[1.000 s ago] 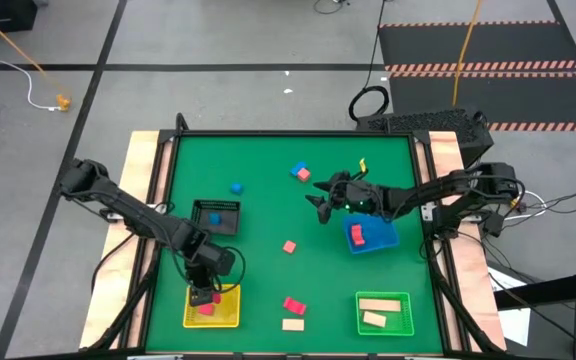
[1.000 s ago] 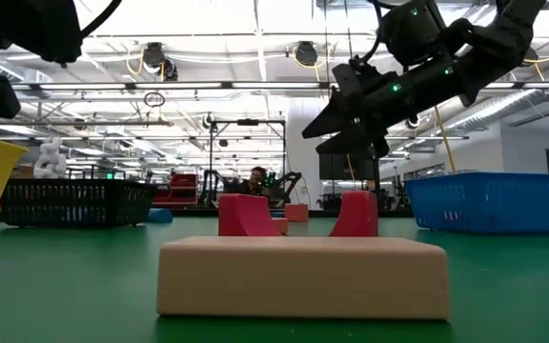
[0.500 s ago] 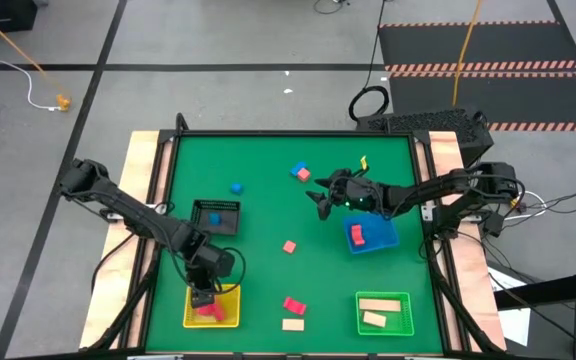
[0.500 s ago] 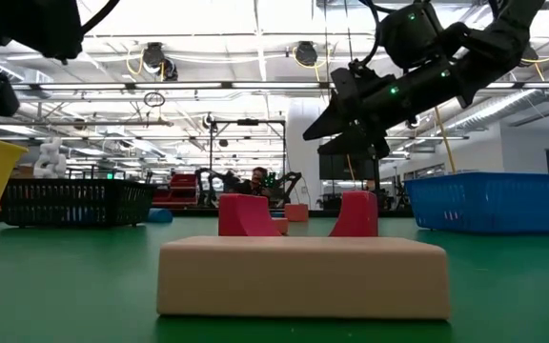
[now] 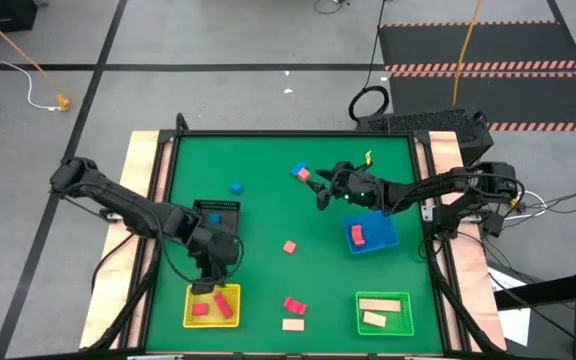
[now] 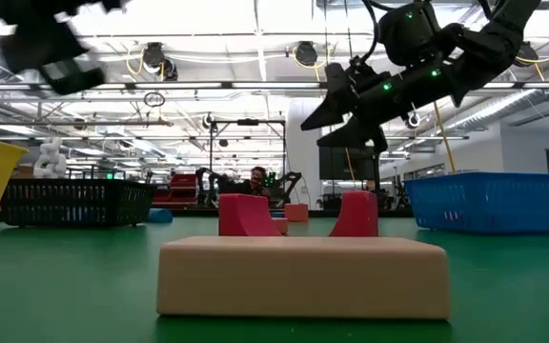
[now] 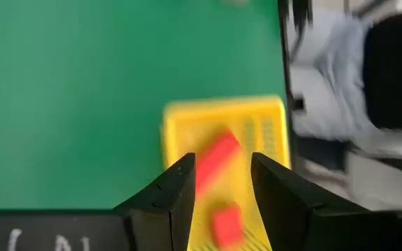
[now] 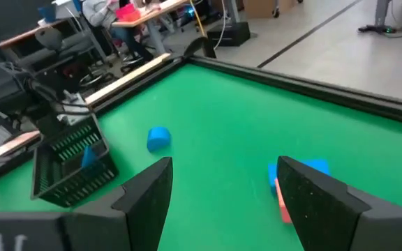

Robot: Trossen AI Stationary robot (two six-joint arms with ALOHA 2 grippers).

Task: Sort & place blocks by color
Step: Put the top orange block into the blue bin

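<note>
On the left, the left hand (image 5: 215, 272) hangs released and empty just above the yellow tray (image 5: 230, 318) at the near left of the worktop (image 5: 268, 215), where two red blocks (image 5: 211, 308) lie. Just beyond it stands the black tray (image 5: 200, 210) with a blue piece inside, and farther off a loose blue block (image 5: 236, 187). Toward the middle lie a salmon-pink block (image 5: 289, 246) and, nearer, a red block (image 5: 294, 305) beside a cream block (image 5: 292, 324).

Right of centre, the right hand (image 5: 322, 195) hovers with fingers spread, holding nothing, close to a blue and salmon-pink pair (image 5: 301, 173) at the far side. These two touch, so closing on one may drag or flip the other, or catch both and carry the wrong colour along.

The blue tray (image 5: 380, 240) on the right holds a red block (image 5: 357, 235), seemingly mismatched. The green tray (image 5: 400, 299) at near right holds two cream bars (image 5: 377, 311).
</note>
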